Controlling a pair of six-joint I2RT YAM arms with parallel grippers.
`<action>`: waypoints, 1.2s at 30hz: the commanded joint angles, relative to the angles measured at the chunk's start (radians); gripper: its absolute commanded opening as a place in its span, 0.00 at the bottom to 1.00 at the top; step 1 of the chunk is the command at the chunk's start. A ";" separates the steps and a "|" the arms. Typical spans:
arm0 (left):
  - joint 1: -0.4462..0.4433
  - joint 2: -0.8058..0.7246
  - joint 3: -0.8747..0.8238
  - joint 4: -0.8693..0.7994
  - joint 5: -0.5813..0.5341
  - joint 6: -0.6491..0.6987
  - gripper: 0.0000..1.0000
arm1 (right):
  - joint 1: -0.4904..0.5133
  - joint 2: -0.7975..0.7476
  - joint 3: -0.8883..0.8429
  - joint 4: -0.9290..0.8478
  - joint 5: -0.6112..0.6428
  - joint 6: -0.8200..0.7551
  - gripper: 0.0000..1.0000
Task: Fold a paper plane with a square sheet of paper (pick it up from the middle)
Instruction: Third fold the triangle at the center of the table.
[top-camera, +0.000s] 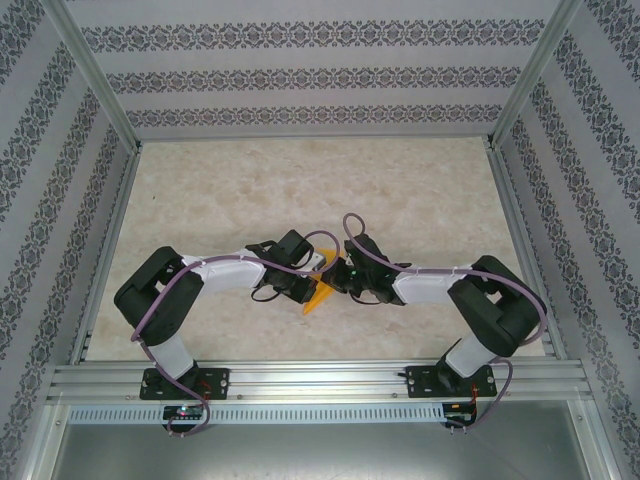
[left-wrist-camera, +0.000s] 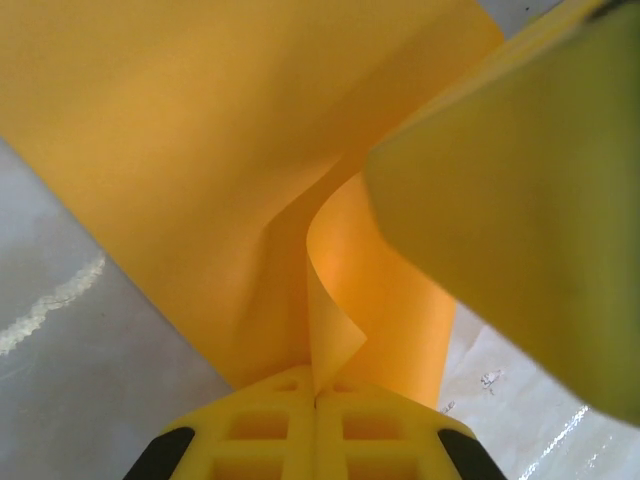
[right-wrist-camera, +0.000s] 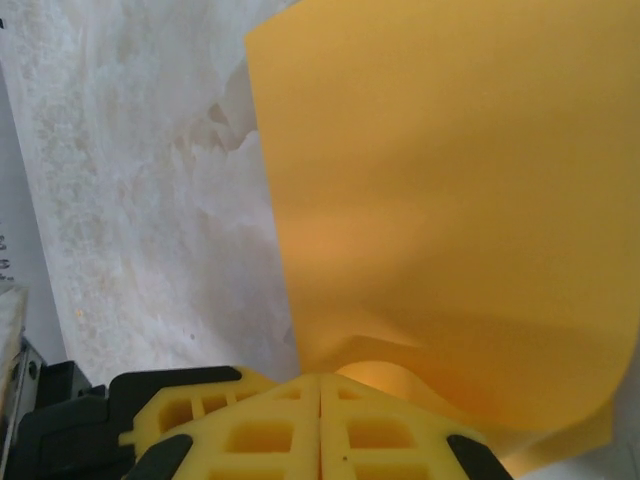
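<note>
A: State of left jaws?
B: Pressed together, pinching the orange-yellow sheet of paper (left-wrist-camera: 180, 150); it curls up directly ahead of them.
A: And right jaws?
B: Closed on the same sheet's edge. It fans out ahead; marbled bench (right-wrist-camera: 130, 200) left of them.

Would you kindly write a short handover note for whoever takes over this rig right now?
Left gripper: shut on the paper sheet.
Right gripper: shut on the same sheet.
Sheet: orange-yellow, pinched between both grippers over the near middle of the table, bent and creased.
Done: sheet picked up, folding begun.
Left: no finished plane shape yet; the remaining folds.
</note>
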 joint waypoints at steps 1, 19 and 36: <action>0.015 0.017 0.007 -0.026 -0.018 0.019 0.06 | 0.018 0.024 -0.021 0.083 0.007 0.038 0.07; 0.015 0.017 0.006 -0.029 -0.025 0.014 0.06 | 0.019 0.093 -0.059 0.107 0.028 0.045 0.08; 0.014 0.019 0.005 -0.042 -0.043 0.011 0.06 | -0.066 -0.053 -0.052 0.002 0.006 -0.016 0.11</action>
